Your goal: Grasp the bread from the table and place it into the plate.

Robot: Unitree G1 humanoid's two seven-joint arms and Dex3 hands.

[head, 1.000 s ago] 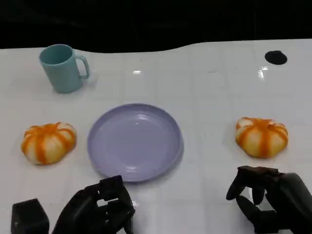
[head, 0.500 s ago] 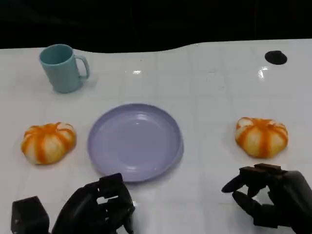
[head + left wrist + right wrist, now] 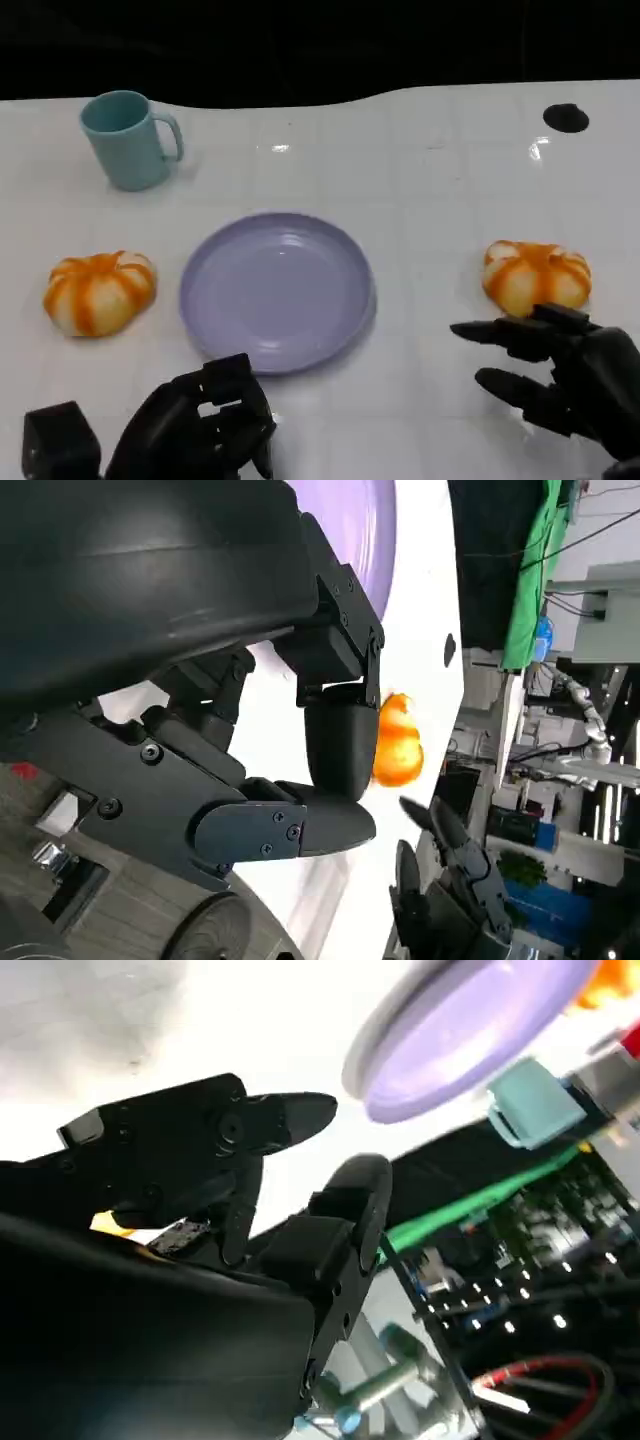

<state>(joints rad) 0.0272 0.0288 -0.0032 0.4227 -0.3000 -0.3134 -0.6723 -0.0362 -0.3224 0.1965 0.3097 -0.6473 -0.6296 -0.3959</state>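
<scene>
the right hand (image 3: 560, 375) sits at the near right of the table (image 3: 440, 190) with its fingers (image 3: 492, 333) spread wide, holding nothing. its upper fingertips reach just in front of the right bread (image 3: 537, 277); whether they touch it i cannot tell. the left hand (image 3: 200, 425) rests at the near left, fingers curled in on nothing, just in front of the plate (image 3: 277, 290). the purple plate lies mid-table with nothing in it. the left bread (image 3: 98, 290) lies left of the plate, apart from it. a teal mug (image 3: 125, 138) stands upright at the far left. a black dot (image 3: 566, 117) marks the far right of the table.
</scene>
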